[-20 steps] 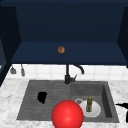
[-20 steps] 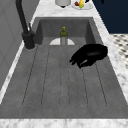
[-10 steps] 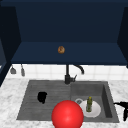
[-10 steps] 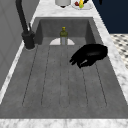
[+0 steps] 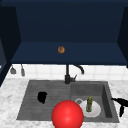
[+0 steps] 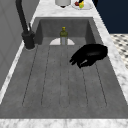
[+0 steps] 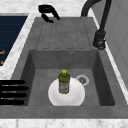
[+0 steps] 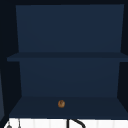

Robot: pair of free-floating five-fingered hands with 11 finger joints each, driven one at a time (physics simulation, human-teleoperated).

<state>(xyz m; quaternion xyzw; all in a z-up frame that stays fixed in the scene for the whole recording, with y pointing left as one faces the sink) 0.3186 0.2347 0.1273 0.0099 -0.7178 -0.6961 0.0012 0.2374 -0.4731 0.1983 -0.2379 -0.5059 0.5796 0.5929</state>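
The right hand has moved a little toward the sink since the earlier pictures: the left hand hangs just where it was. We see the left hand [image 5: 42, 97] in the air over the ribbed draining board [image 5: 32, 105] on the left part of the sink [image 5: 106, 86]. From the left side view it [image 6: 89, 55] is near the front edge of the board, with its fingers curled loosely and holding nothing.

We see the right hand [image 5: 120, 103] over the counter [image 5: 122, 87] at the right edge of the sink. From the right side view its fingers [image 7: 12, 91] are straight and flat, side by side, holding nothing.

Down in the basin a small green bottle [image 7: 64, 81] with a yellow cap stands upright on a white plate [image 7: 75, 96]. The drain [image 7: 82, 79] is just beside the plate, toward the back wall. The right hand is the nearest one to the bottle but well apart from it.

A black faucet [image 5: 68, 75] stands at the back edge of the sink. A big red ball [image 5: 67, 115] shows in front of the sink. A small brown thing [image 8: 61, 103] lies on the bottom shelf of the blue cabinet [image 8: 67, 37] above.
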